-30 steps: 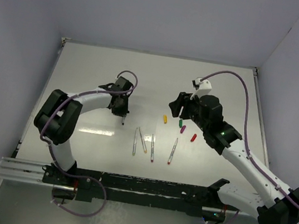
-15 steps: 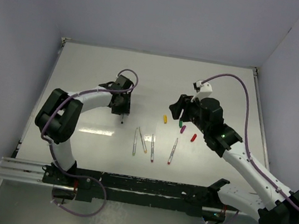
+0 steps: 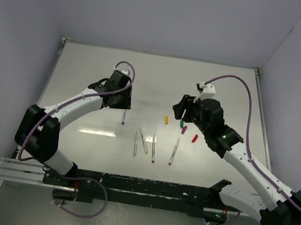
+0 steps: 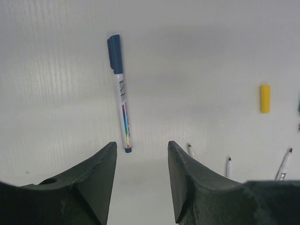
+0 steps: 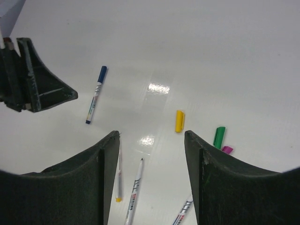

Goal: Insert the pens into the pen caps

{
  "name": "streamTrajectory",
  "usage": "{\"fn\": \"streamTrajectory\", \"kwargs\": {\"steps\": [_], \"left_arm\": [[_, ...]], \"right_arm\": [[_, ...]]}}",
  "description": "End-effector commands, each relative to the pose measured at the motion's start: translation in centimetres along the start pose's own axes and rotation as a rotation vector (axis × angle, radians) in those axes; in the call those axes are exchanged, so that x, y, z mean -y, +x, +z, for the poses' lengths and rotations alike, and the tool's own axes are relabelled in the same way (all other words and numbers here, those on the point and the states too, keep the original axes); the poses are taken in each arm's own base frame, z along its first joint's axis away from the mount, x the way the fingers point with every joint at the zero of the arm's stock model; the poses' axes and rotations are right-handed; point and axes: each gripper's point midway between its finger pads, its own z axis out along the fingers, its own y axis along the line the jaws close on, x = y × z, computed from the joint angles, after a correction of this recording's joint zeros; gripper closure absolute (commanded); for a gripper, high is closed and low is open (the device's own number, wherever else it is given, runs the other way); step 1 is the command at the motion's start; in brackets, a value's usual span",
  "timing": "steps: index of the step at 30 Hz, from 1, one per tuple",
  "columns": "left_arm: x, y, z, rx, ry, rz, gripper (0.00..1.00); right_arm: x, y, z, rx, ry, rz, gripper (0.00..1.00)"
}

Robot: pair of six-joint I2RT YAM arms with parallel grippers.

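White table [image 3: 160, 85], grey walls | L gripper [image 4: 141, 144] is hanging open, holding nothing, just above blue pen [image 4: 120, 93], which is lying capped, left-mid of top view, prob. put aside as done | R gripper [image 5: 151, 133] is hovering open near loose caps [image 3: 166, 119], right of centre | 4 bare pens [image 3: 153, 148] are lying low-centre, waiting.

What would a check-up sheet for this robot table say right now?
Surface: glossy white table.
Job's things: grey-white pen wearing its dark blue cap, lying alone; four uncapped grey-white pens near each other; loose plastic yellow cap, green cap, purple cap, red cap.
Clutter: nothing seen.
Grippers: left gripper open, empty; right gripper open, empty.
Cables: purple cables running along both arms.
Surroundings: pale walls on three sides.
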Motion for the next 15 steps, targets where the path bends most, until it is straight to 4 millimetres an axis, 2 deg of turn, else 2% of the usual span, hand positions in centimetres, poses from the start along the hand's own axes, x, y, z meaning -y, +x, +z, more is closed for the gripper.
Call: {"fn": "streamTrajectory", "kwargs": {"steps": [1, 6, 9, 15], "left_arm": [[2.7, 1.2, -2.7, 0.017, 0.046, 0.079, 0.48], [5.8, 5.9, -3.6, -0.058, 0.075, 0.142, 0.48], [6.9, 8.5, -3.9, -0.103, 0.1, 0.154, 0.47], [7.6, 12.2, -4.1, -0.177, 0.1, 0.198, 0.44]], "right_arm": [[2.2, 0.3, 0.5, -0.004, 0.132, 0.031, 0.41], [4.2, 1.1, 0.5, -0.018, 0.228, 0.05, 0.41], [5.0, 1.1, 0.1, -0.006, 0.262, 0.055, 0.42], [5.9, 1.2, -0.8, 0.019, 0.288, 0.078, 0.42]]}}
